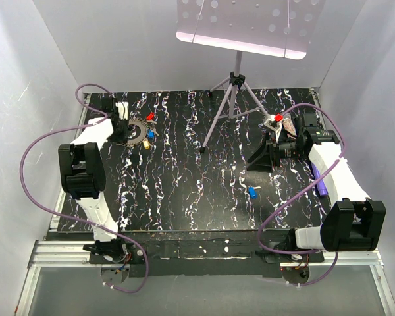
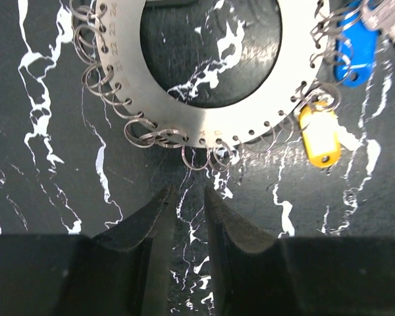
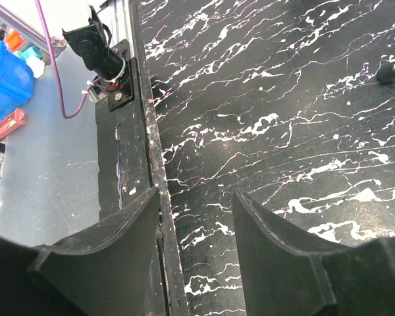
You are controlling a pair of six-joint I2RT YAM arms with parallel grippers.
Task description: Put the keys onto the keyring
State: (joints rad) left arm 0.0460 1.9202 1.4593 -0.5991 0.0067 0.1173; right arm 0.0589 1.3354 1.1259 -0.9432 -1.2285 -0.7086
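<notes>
Left hand [image 2: 188,193] slightly apart, empty, near keyring [image 2: 204,125]; right hand [image 3: 197,195] apart, seemingly empty.

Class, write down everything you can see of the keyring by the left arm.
The keyring is a flat grey metal ring with a wide round hole showing the table beneath. Small numbered holes line its outer edge, many carrying thin wire loops that make it look jagged. A yellow-tagged key and a blue-tagged key appear to hang from loops. It lies flat at the table's far left; the left gripper, slightly open, points at it without touching.
</notes>
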